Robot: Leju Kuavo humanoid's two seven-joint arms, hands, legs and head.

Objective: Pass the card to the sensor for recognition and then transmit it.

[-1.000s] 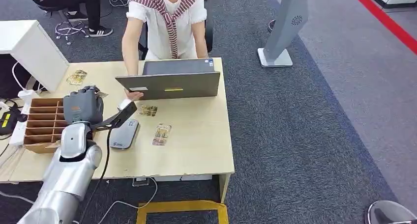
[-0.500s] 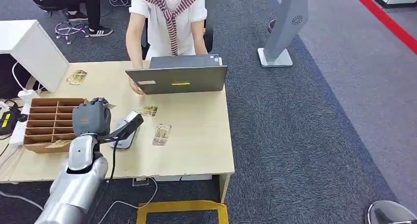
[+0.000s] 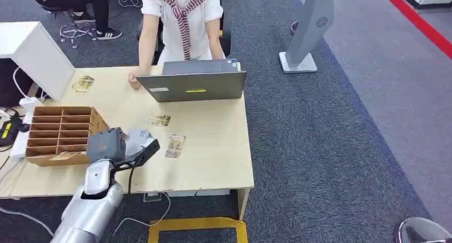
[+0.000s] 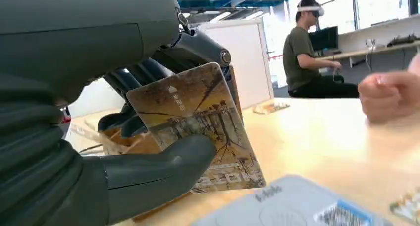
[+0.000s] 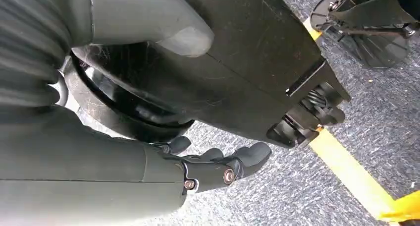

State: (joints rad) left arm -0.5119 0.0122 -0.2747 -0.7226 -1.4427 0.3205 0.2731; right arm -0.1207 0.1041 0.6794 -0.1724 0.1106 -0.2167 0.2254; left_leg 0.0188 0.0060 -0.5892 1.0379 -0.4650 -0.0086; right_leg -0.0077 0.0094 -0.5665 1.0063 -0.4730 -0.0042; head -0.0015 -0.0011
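The robot's left hand [image 3: 106, 145] hangs over the near left part of the pale wooden table [image 3: 213, 163], directly above the flat grey rounded card sensor [image 3: 139, 137], whose far end shows past the hand. In the left wrist view the hand [image 4: 74, 137] pinches a printed plastic card with a brown building-and-branches picture [image 4: 198, 129] between the thick grey thumb [image 4: 158, 166] and the darker fingers [image 4: 143, 77] behind it. The card stands on edge, face toward the wrist camera, tilted, with its long axis running slantwise down toward the sensor [image 4: 292, 208] just beneath its lower corner; whether the corner touches the sensor cannot be told.

The right hand [image 5: 218, 169] hangs beside the robot's body above the grey carpet, fingers slightly curled and apart, holding nothing.

Left of the left hand sits a brown cardboard organiser with rows of slots [image 3: 61, 131]. Two more printed cards lie flat on the table: one [image 3: 175, 145] just right of the sensor with its long axis pointing away from the robot, another [image 3: 159, 120] nearer the grey laptop [image 3: 192, 83]. A fourth card [image 3: 83, 83] lies at the far left. A person in a white top [image 3: 181, 19] sits behind the laptop, one hand [image 3: 134, 82] resting on the table beside it
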